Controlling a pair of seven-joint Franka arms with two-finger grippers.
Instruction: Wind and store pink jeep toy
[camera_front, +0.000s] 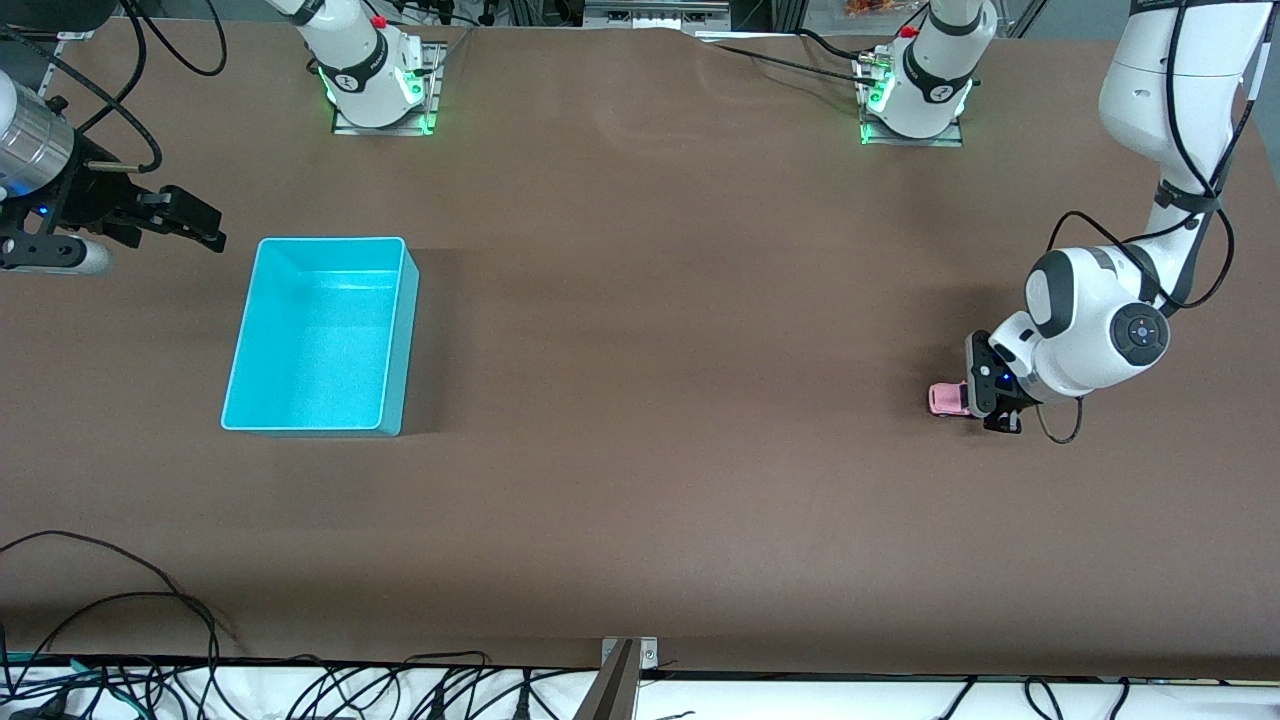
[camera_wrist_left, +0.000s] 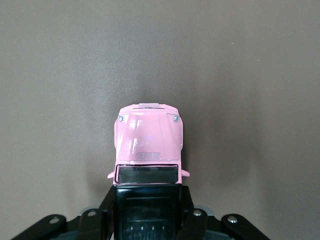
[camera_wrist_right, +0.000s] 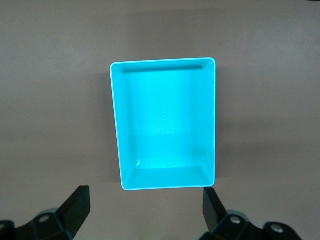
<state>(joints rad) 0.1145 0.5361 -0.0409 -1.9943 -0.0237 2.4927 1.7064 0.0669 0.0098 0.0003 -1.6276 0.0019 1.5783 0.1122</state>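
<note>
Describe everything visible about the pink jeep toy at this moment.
The pink jeep toy is a tiny boxy car of glossy pink plastic with a dark windscreen and black roof panel. It sits upright on the brown table at the left arm's end, away from the cyan bin. The left gripper is shut on its rear half, fingers against both sides; the bonnet sticks out free.

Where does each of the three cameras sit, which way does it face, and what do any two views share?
Front view: high across the table, facing both arm bases; shows the whole table, both arms, cyan bin, pink jeep toy.
Left wrist view: on the left arm's wrist, looking down at the jeep; left gripper shut on its rear.
Right wrist view: on the waiting right arm's wrist, looking down at the bin; right gripper open.
Shared: front and left wrist show the jeep; front and right wrist, the bin.
</note>
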